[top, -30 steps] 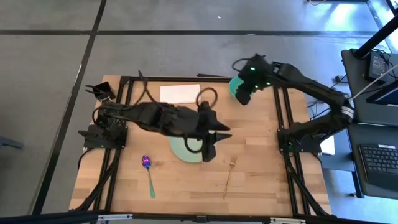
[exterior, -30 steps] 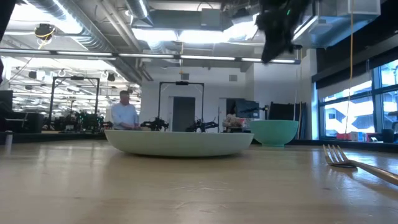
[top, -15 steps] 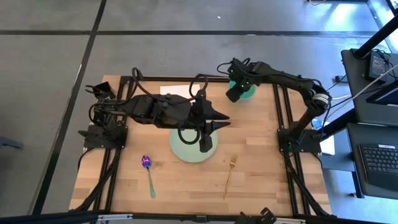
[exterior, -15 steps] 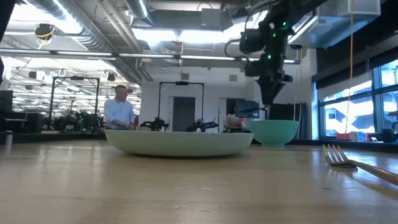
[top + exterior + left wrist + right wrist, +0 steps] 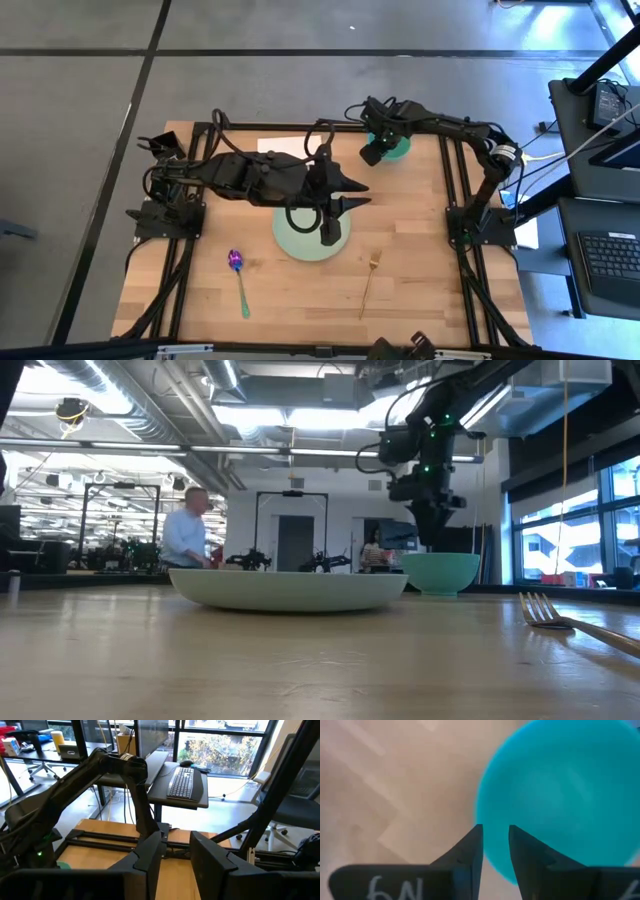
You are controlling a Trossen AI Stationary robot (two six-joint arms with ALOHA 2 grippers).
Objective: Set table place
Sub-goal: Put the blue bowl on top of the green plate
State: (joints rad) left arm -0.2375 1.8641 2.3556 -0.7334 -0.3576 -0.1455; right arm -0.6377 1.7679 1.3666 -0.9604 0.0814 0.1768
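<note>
— Where's my right gripper [image 5: 495,840]?

— Directly over the teal bowl [image 5: 394,148] at the table's [image 5: 420,270] far edge, fingers a narrow slit apart at its rim.

— And my left gripper [image 5: 328,228]?

— Above the green plate [image 5: 292,243], fingers slightly parted, gripping nothing.

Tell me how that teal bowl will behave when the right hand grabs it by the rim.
The bowl is probably stiff: in the low view its thin wall keeps a clean round shape. Its smooth surface may be slippery for the right hand, whose fingers sit at the rim with a narrow gap. A grip on one edge would likely tilt it.
</note>
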